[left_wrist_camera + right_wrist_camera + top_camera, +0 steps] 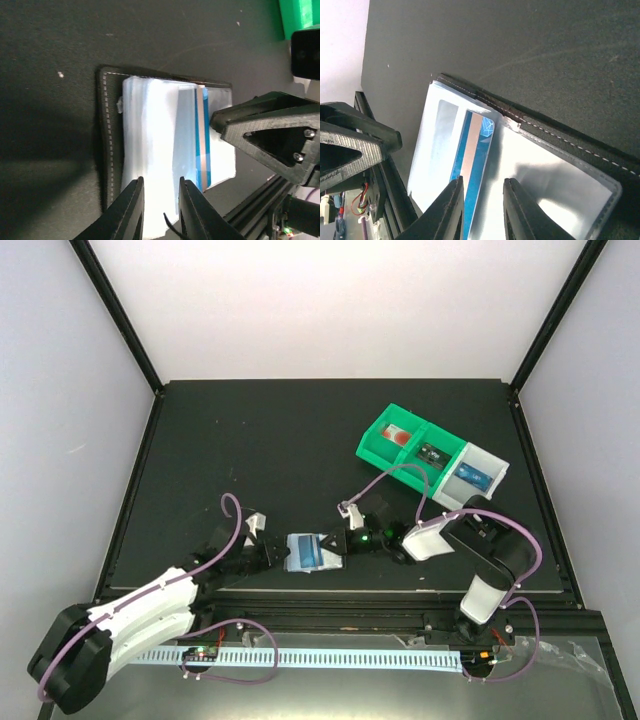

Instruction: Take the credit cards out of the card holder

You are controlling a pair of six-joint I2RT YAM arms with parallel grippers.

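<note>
The card holder point(303, 552) lies open near the table's front edge, between my two grippers. Its dark stitched edge point(107, 145) borders pale clear sleeves point(150, 135). One bright-blue credit card point(202, 145) with a tan stripe sits inside a sleeve, also clear in the right wrist view point(479, 150). My left gripper point(161, 197) hovers over the sleeve's near end, jaws a little apart, holding nothing. From the other side my right gripper point(482, 200) comes in, jaws slightly apart, one fingertip point(451, 200) over the card's edge. Another blue card point(472, 477) lies in the tray.
A green-and-grey compartment tray point(372, 443) stands at the back right, holding a red-and-white item point(398, 435) and a dark green item point(430, 452). A metal rail point(330, 595) runs along the table's front edge just below the holder.
</note>
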